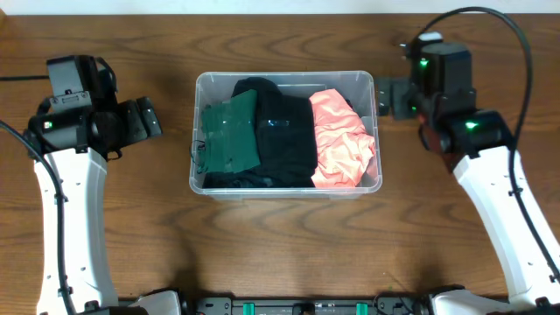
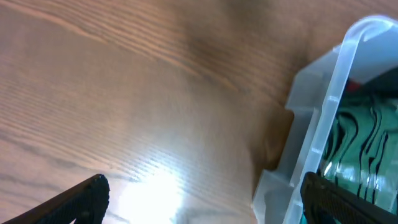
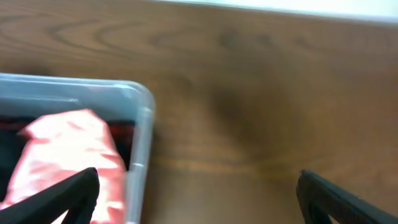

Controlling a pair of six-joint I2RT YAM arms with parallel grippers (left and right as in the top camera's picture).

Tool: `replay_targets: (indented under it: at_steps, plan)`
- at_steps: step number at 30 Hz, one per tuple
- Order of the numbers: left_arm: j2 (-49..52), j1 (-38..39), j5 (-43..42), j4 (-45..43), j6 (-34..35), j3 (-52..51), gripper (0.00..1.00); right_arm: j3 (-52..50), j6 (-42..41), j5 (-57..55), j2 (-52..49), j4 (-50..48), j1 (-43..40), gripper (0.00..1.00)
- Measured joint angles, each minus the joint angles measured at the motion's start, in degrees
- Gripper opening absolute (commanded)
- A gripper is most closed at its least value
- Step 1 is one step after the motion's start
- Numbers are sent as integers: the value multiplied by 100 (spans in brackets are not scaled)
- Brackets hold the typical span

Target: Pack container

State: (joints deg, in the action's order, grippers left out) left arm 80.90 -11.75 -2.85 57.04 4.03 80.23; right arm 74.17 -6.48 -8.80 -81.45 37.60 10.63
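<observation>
Container (image 1: 284,76): stands at the middle of the desk (image 1: 280,245), somewhat nearer the far edge than the near one, upright and open-topped.

Contents: three folded items side by side. A green garment (image 1: 229,133) lies at the left end, a black garment (image 1: 284,131) in the middle, and a pink garment (image 1: 341,140) at the right end. Together they cover the floor of the bin. No loose item shows on the desk around it.

Left gripper (image 1: 144,121): outside the bin, near its left wall, toward the left edge of the desk. The left wrist view shows its fingers spread wide with only bare wood between them; it carries nothing.

Right gripper (image 1: 389,96): outside the bin, just beside its far right corner. The fingers are likewise spread, with nothing held.

Assessment: packing appears complete or nearly so, with both arms standing off. No lid is in view. If more is wanted, the next move calls for a further item to be brought in, or for pressing the clothes level; otherwise the arms need only hold clear of the rim.
</observation>
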Motion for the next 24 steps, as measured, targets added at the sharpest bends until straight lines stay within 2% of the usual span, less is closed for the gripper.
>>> replay_targets:
  at_steps: [4, 8, 13, 18, 24]
  plan:
    - [-15, 0, -175, 173, -188, -15, 98, -96, -466, 46, 192, 214, -450, 99]
    - [-527, 0, -339, -68, -304, -415, 98, -592, -667, 68, 922, 299, -647, 99]
    - [-2385, 0, -503, -758, -385, -1517, 98, -1915, -688, 63, 2306, 70, -647, 99]
    - [-4382, -4, -605, -970, -382, -2658, 98, -3150, -682, 63, 3558, -13, -625, 99]
    - [-5549, -4, -623, -885, -358, -3204, 98, -3834, -678, 133, 4400, 107, -616, 99]
